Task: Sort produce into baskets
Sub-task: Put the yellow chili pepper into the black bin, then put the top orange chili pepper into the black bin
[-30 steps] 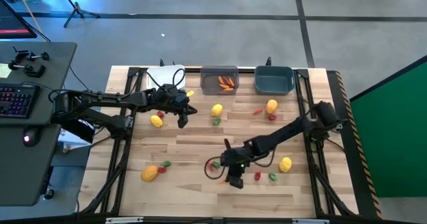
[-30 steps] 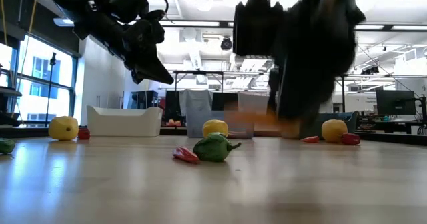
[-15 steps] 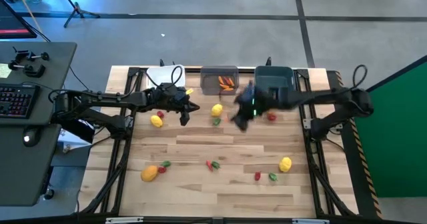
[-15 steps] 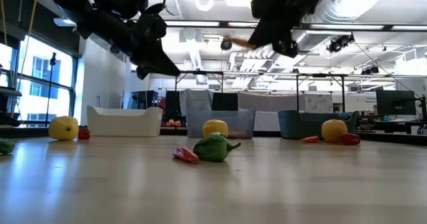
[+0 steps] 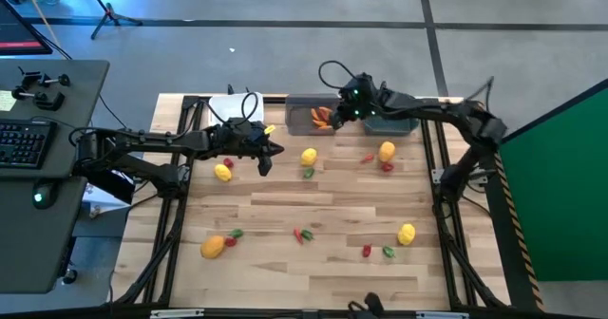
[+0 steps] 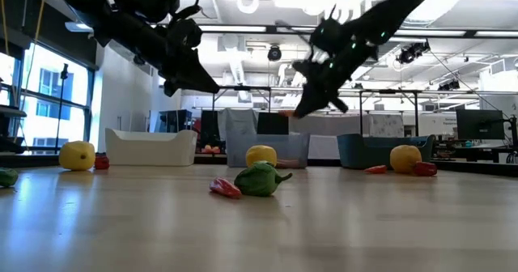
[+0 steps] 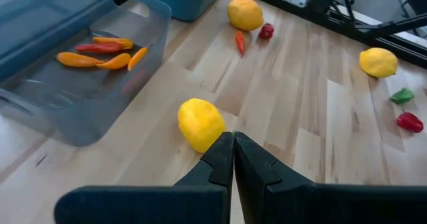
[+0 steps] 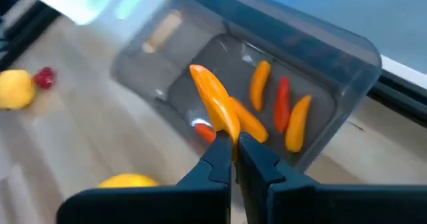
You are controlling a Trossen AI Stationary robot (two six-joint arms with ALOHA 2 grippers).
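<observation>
Right hand (image 8: 233,141) grips unlabelled orange carrot (image 8: 215,107) above grey bin (image 8: 333,71).

the right gripper (image 5: 334,116) hangs over the grey bin (image 5: 313,114), its closed fingers pinching a carrot (image 8: 215,107), so that bin is blocked from above; the teal bin (image 5: 390,114) lies partly under the right arm. the left gripper (image 5: 267,160) stands closed above the table (image 5: 285,205) beside a lemon (image 5: 309,156); the middle boards between the scattered pieces lie free.
</observation>
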